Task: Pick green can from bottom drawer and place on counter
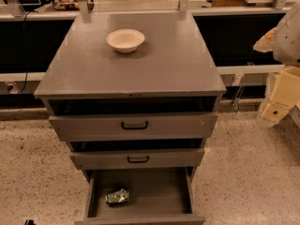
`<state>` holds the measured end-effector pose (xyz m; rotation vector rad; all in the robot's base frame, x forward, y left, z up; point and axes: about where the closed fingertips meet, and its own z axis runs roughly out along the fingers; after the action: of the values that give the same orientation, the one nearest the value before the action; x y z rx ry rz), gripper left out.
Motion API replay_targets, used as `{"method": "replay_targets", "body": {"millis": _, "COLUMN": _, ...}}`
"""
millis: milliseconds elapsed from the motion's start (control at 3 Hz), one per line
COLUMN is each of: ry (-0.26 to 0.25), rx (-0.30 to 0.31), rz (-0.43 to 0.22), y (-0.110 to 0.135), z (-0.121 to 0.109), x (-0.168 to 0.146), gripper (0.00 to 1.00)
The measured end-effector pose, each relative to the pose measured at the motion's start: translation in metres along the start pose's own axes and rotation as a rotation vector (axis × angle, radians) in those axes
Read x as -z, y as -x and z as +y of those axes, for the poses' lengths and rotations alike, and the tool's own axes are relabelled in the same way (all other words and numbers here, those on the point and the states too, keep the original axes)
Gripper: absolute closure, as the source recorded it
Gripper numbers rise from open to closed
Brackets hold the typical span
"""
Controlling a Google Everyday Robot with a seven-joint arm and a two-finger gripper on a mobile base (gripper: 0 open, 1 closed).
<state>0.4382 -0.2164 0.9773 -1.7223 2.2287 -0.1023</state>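
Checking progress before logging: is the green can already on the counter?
No, the green can lies in the open bottom drawer, and the gripper hangs at the view's right edge, beside the counter.

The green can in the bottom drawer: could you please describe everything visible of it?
The green can is small, shiny green-and-silver metal, crumpled, lying on its side on the floor of the open bottom drawer, left of centre, near the front. Nothing else touches it; the hand is away at the right edge.

bottom drawer (154,191) open above, pincer (280,99) far right, bowl (125,40) on counter (150,71)
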Motion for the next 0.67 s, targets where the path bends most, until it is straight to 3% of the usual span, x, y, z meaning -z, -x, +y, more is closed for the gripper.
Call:
{"method": "replay_targets", "body": {"millis": 333, "ry": 0.0, "rx": 0.0, "rz": 0.0, "y": 0.0, "z": 0.0, "x": 0.0, "gripper": 0.0}}
{"method": "replay_targets", "body": {"millis": 667, "ry": 0.039, "rx": 0.0, "rz": 0.008, "y": -0.0026, "z": -0.0011, "x": 0.0049, "gripper": 0.0}}
